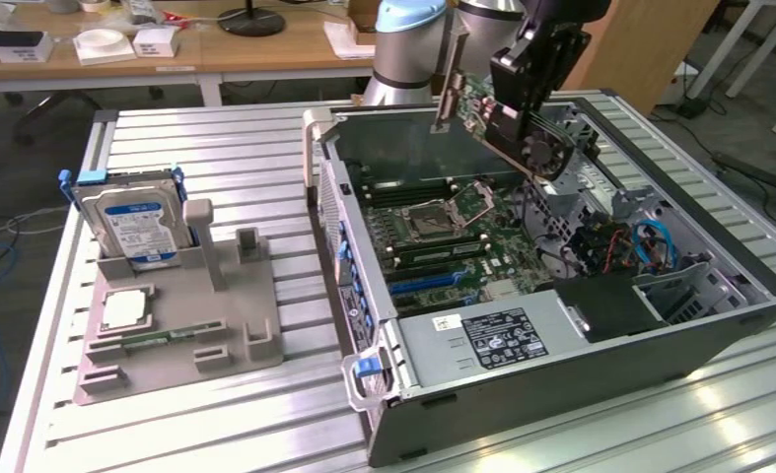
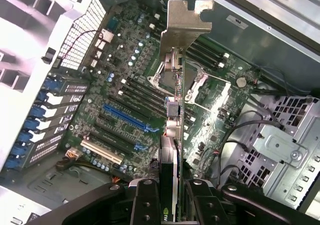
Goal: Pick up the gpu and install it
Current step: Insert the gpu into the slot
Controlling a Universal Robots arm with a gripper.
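Well above the open computer case, the gripper clamps the gpu, which is tilted with its metal bracket leading. Below lies the motherboard, its blue slot seemingly unobstructed, with a drive cage beside it. The hard drive stands well apart on a grey holder.

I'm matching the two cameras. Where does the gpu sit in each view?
Exterior view: gpu held tilted above the open case, toward the exterior view's right.
Wrist view: gpu edge-on, gripped in the claw, over the motherboard.
Shared landmark: the long blue slot.
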